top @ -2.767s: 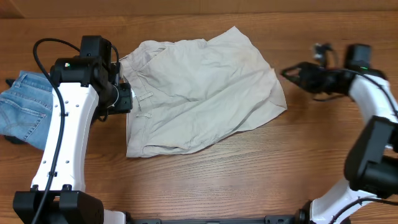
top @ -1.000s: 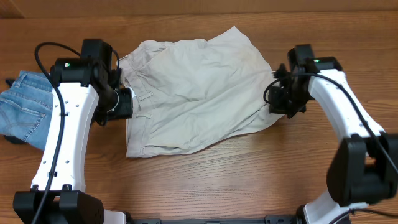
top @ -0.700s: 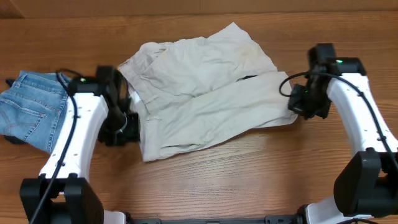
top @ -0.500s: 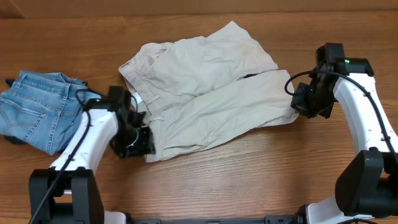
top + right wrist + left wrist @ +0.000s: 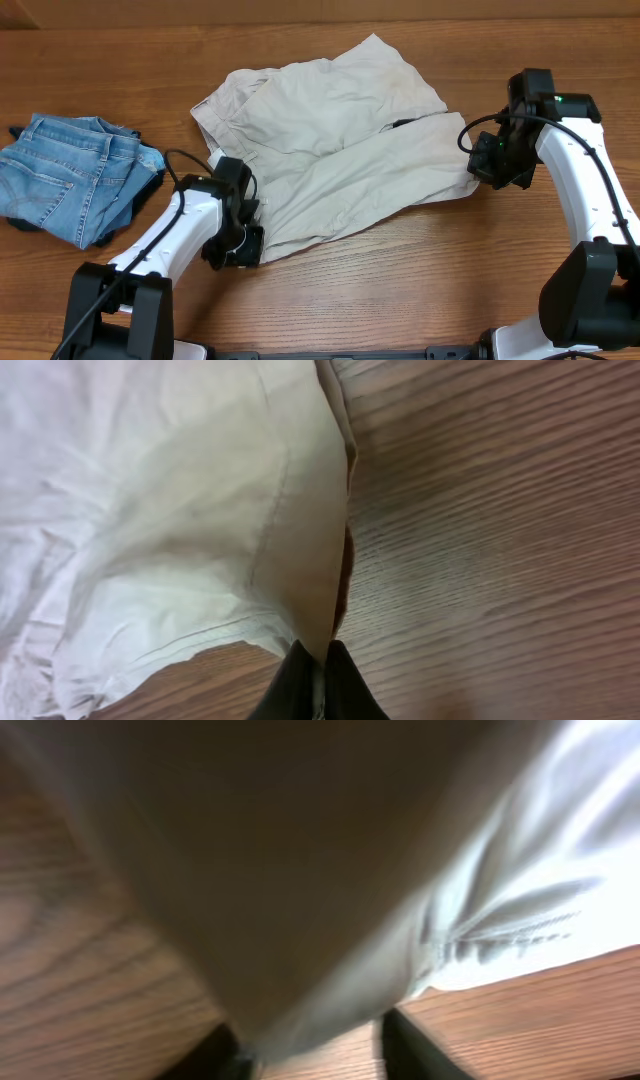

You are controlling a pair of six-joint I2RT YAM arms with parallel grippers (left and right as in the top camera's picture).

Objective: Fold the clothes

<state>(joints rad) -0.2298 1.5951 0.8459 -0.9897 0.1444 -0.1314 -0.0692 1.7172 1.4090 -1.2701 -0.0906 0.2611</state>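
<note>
At table center, beige shorts (image 5: 330,130) are lying spread on the wooden table (image 5: 420,290), rumpled, with the waistband (image 5: 215,125) sitting at the 9 o'clock side and the leg hems pointing toward 3 o'clock.

The left gripper (image 5: 240,245) is sitting at the shorts' 7 o'clock corner, right on the cloth edge. In the left wrist view a thick fold of beige fabric is hanging between its fingers (image 5: 415,1040), filling the gap and blurring close to the lens, so it is closing on bunched cloth with the jaws part way apart.

The right gripper (image 5: 497,170) is sitting at the shorts' 3 o'clock edge. In the right wrist view its fingertips (image 5: 318,680) are pressed together on the hem, and the cloth is pulling up into a ridge from that point, with bare wood at 3 o'clock of it.

Light-blue denim jeans (image 5: 70,185) are lying crumpled at the table's 9 o'clock side, well apart from the shorts and touching neither gripper.
</note>
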